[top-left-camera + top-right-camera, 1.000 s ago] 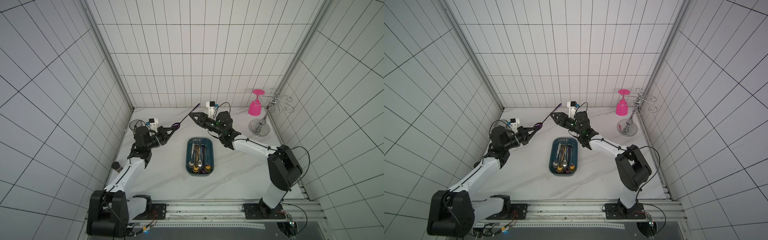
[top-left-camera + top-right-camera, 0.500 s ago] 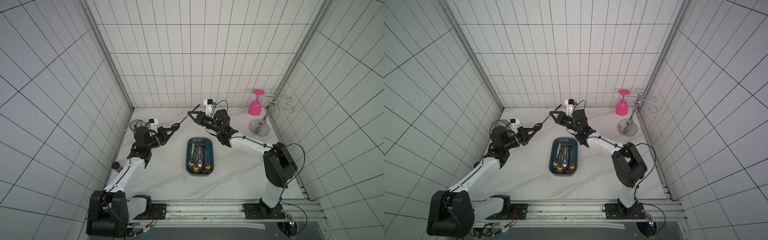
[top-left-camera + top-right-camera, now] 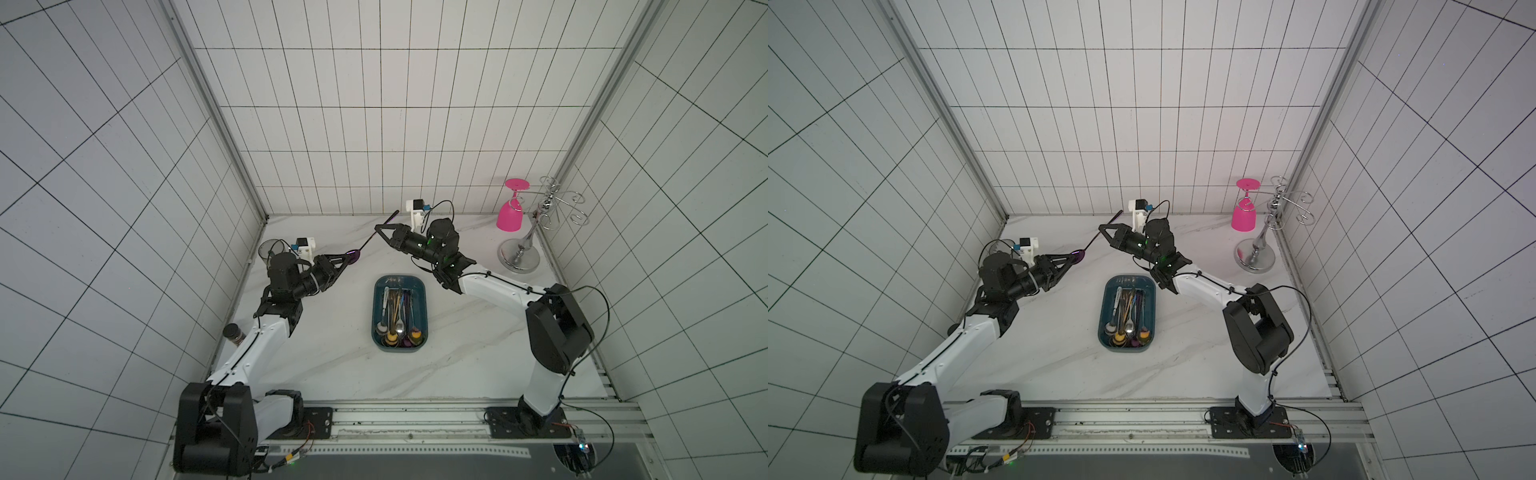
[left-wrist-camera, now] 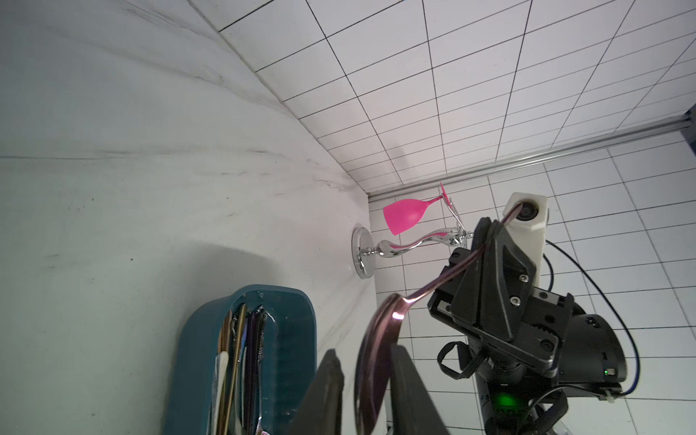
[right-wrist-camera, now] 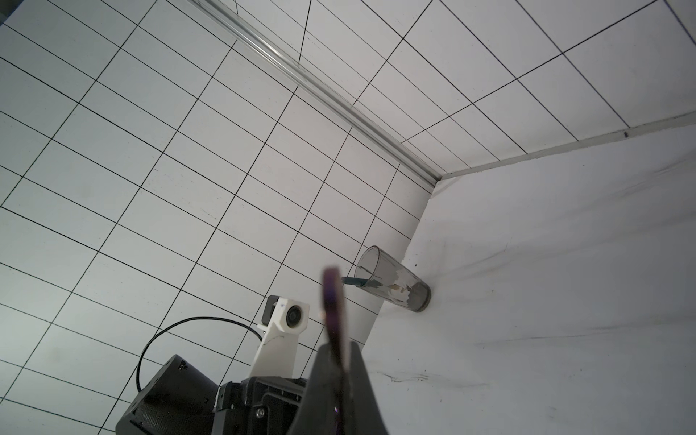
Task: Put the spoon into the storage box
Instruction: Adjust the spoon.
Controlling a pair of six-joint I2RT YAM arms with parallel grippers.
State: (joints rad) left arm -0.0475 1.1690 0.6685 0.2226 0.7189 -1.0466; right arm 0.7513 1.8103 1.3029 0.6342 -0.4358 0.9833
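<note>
The shallow teal plastic storage box (image 3: 375, 311) holds mixed cutlery (image 3: 398, 313). The right gripper (image 3: 379, 230) pinches the thin purple metal spoon (image 3: 368, 246) by its handle; the left gripper (image 3: 348, 258) stands slightly parted around its bowl.

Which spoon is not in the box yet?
The purple spoon, held in the air by its handle in the right pincer. All the other spoons lie inside the teal storage box.

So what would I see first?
First the purple spoon, held in the air behind the storage box: the right gripper pinches its handle, the left gripper stands open around its bowl. Then the bright pink wine glass, hanging upside down on the chrome rack in the far right corner.
</note>
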